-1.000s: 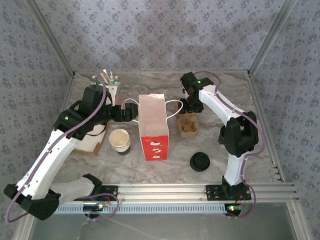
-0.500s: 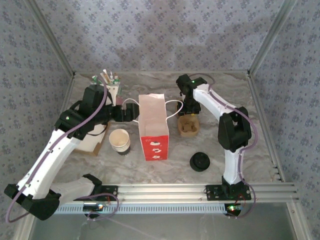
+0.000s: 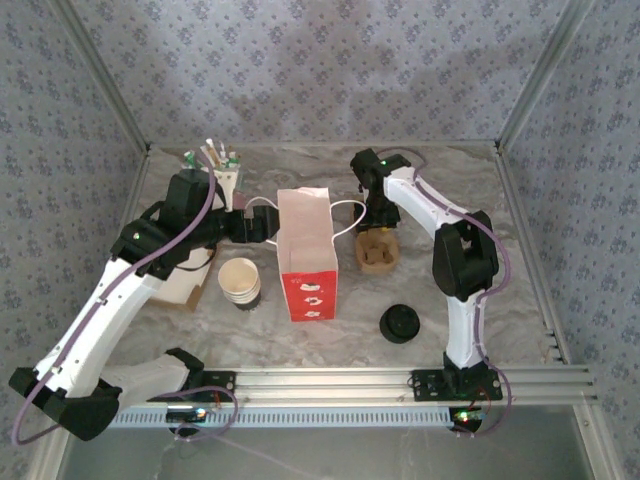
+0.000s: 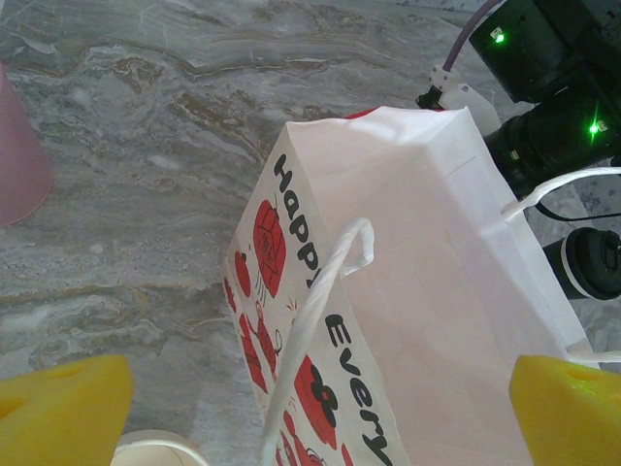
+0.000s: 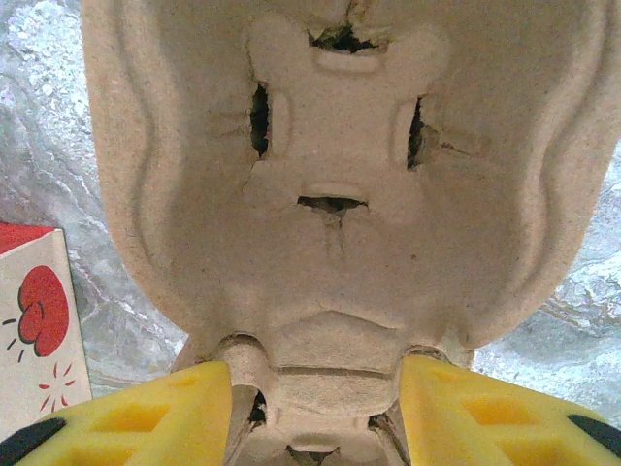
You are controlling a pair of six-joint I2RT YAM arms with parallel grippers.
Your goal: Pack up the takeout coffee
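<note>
Takeout coffee cup [image 3: 240, 281] stands lidded, near-right of the paper bag [image 3: 305, 255]; left gripper [image 3: 258, 224] gapes empty at the bag's left; right gripper [image 5: 315, 408] has swung onto the pulp carrier [image 5: 330, 194], jaws narrowing astride its rim, grip uncertain; the carrier likely moves first.

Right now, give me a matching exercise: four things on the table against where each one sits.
1 paper bag
2 pulp cup carrier
3 black-lidded cup
4 pink cup

a far left corner
b between the fingers of the right hand
c dead centre
d near front, right of the bag

Pairs: 1-c, 2-b, 3-d, 4-a
</note>
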